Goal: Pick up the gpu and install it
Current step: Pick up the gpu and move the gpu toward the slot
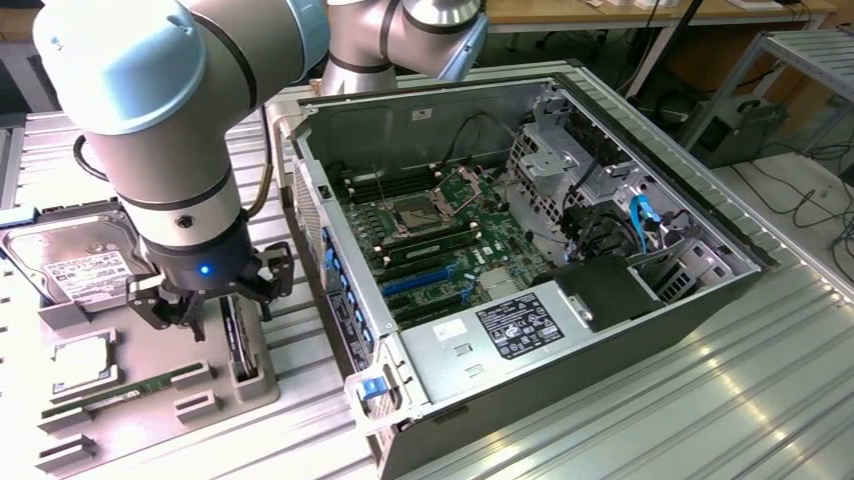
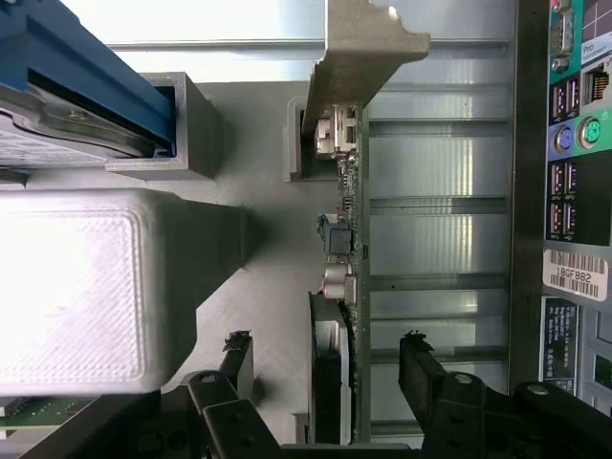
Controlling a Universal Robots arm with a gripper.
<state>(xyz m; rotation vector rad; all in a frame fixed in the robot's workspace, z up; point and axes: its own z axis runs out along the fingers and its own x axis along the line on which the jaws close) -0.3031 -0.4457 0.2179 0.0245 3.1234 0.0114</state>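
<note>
Two fingers of the tool (image 1: 230, 315) stand spread on either side of the gpu (image 1: 244, 350), which sits on edge in a slot of the grey holder tray (image 1: 140, 340) on the counter (image 1: 641, 400) — flanked, not gripped. The pick looks barely begun: the card is in its rack, and the blue slots (image 1: 414, 283) on the motherboard look unfilled.

A sound grip here would likely mean centring the fingers over the thin board, closing flat on both faces, and staying clear of the silver bracket and the raised parts.

The wrist view supplies the alignment: the gpu (image 2: 344, 239) seen edge-on, a gap between it and each of the fingers (image 2: 237, 359), its bracket (image 2: 368, 43) at the far end, and the rear ports (image 2: 574, 143) of the computer case just beyond. The exterior view adds the layout — hard drive (image 1: 80, 265) and RAM stick (image 1: 114, 395) in the same tray, the computer case (image 1: 534, 250) lying open at the exterior view's right.
</note>
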